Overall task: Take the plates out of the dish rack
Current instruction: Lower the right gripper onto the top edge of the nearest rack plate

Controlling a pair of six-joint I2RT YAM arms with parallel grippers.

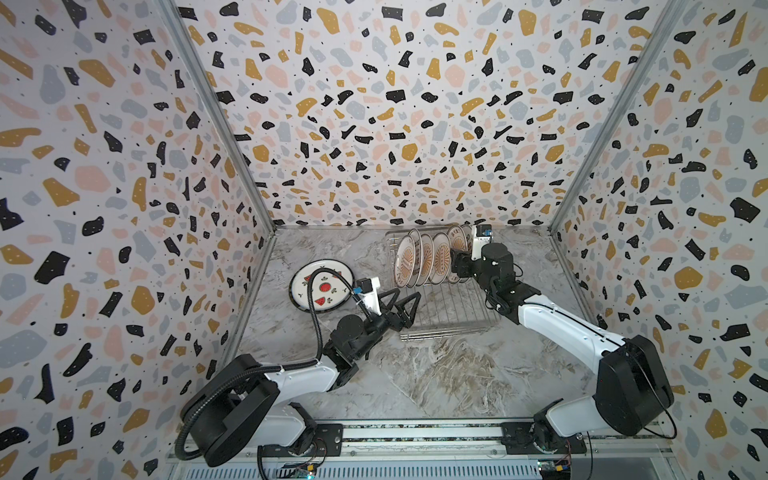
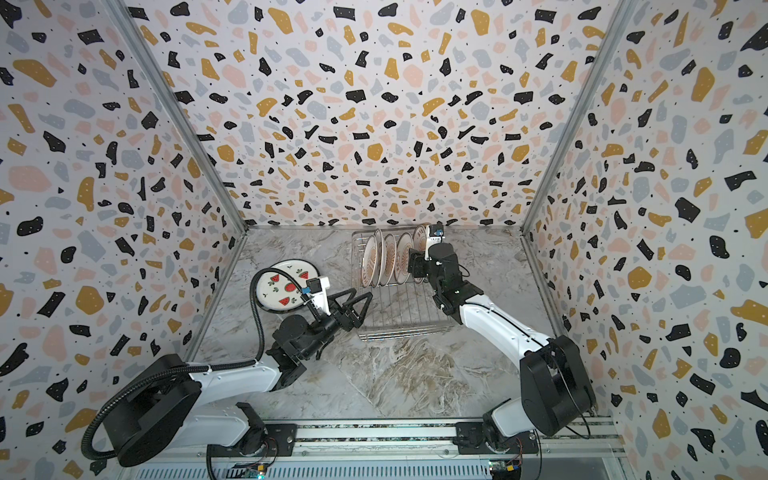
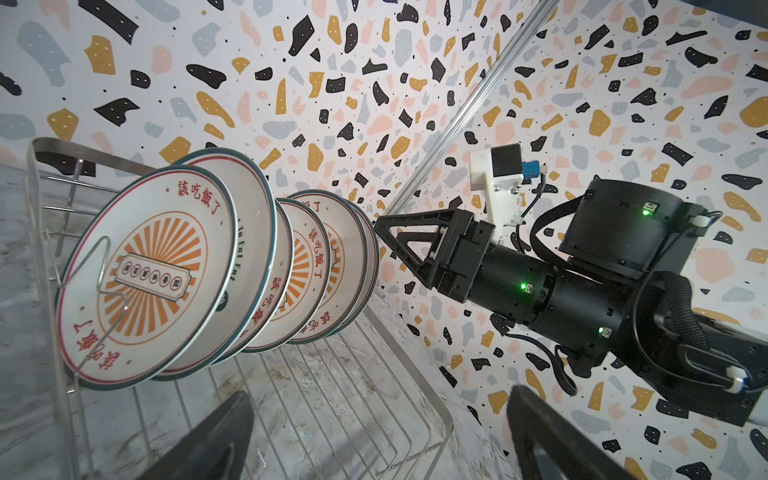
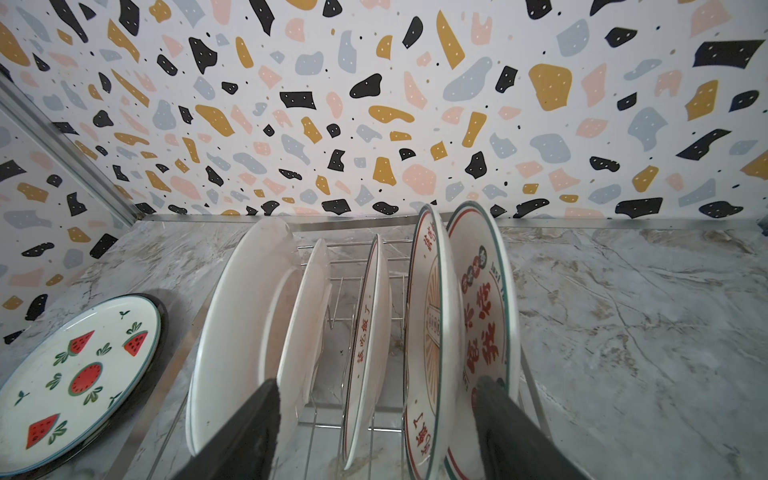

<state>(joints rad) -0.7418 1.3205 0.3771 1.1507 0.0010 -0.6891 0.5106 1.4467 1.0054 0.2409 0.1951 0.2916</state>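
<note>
I judge this to be the grasp step for the next plate. The watermelon plate [image 1: 324,291] already lies flat on the worktop [image 1: 415,374] left of the dish rack [image 1: 453,307]; the other plates [image 1: 428,259] stand on edge in a row at the rack's far end. My right claw [image 4: 378,384] is in the rack at the row's right end, jaws apart and straddling several rims, clamped on nothing I can see; my left claw [image 1: 405,299] hangs released just beside the rack's near left corner. Next, the jaws need centring on one rim only, then a lift clear of the prongs. The plates overlap, so I can't count them surely; in both top views the right wrist hides its fingertips; I cannot tell whether they touch a rim.
</note>
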